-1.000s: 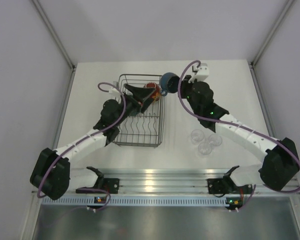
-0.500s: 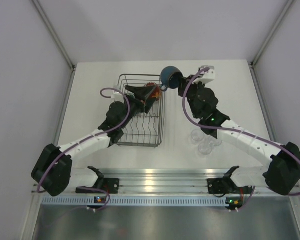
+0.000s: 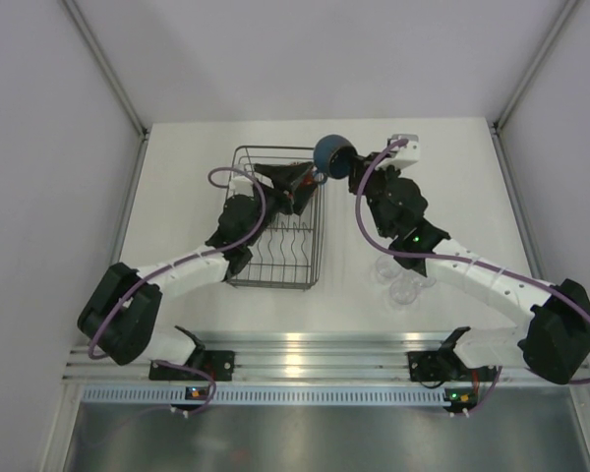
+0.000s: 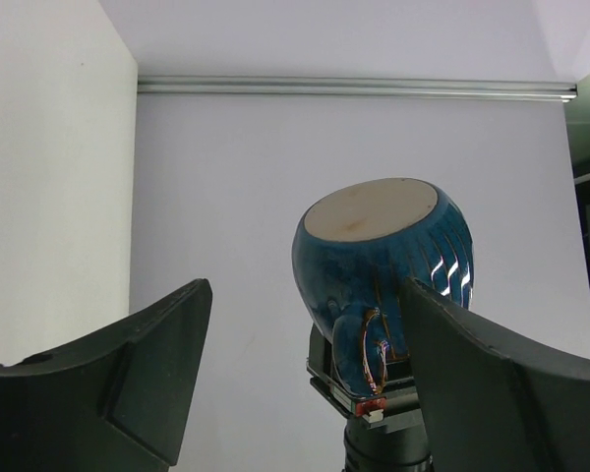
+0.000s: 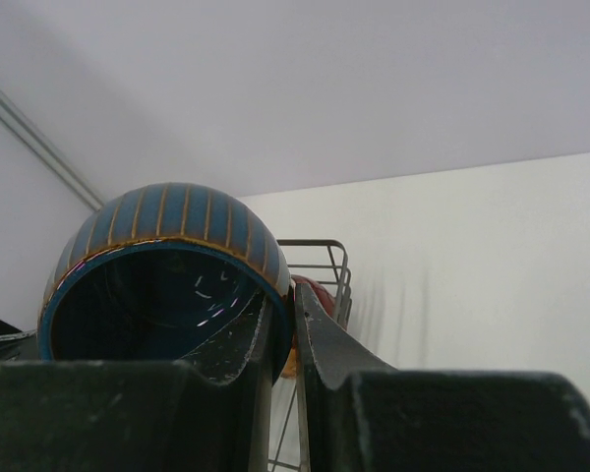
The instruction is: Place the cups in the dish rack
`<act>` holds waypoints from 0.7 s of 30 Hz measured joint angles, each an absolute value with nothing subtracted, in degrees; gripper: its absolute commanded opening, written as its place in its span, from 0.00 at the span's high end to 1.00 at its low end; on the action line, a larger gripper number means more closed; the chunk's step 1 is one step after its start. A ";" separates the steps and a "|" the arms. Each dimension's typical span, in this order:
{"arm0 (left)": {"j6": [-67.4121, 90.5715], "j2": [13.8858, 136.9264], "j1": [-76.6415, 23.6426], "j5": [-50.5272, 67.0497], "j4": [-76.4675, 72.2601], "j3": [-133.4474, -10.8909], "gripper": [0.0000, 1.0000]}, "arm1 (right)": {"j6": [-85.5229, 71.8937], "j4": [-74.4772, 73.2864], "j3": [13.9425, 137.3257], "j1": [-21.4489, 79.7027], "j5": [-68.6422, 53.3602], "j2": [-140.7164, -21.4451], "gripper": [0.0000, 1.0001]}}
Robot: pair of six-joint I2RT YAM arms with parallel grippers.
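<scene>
Blue cup (image 3: 330, 154) clamped in right end effector (image 5: 287, 310), left end effector (image 4: 305, 295) agape, red cup (image 5: 322, 293) half-hidden

The worktop (image 3: 177, 197) is a plain white slab, boxed in by pale grey wall panels (image 3: 315, 59) at the back and on either side. Two bare aluminium struts (image 3: 103, 64) stand at its far corners, where the panels meet. Along the near edge lies a broad aluminium rail (image 3: 315, 359), shiny in the middle, with a narrow slotted strip (image 3: 324, 393) just in front of it. A dull grey metal sheet (image 3: 315, 438) fills the foreground below. In the left wrist view, a thin metal bar (image 4: 354, 87) runs level along the top of a pale wall.
</scene>
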State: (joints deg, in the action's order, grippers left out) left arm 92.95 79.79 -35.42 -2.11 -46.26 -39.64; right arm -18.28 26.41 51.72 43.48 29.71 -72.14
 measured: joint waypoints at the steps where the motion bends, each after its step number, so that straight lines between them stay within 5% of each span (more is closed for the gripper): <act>1: 93.38 80.29 -35.42 -1.85 -47.03 -39.75 0.21 | -18.09 26.61 51.72 43.48 29.95 -72.14 1.00; 14: 99.96 86.87 -35.46 0.67 -59.27 -40.51 0.42 | -17.58 28.05 51.31 43.42 32.34 -72.14 1.00; 21: 106.08 93.01 -36.51 1.23 -69.65 -40.75 0.42 | -17.56 28.32 50.98 43.22 33.85 -72.14 1.00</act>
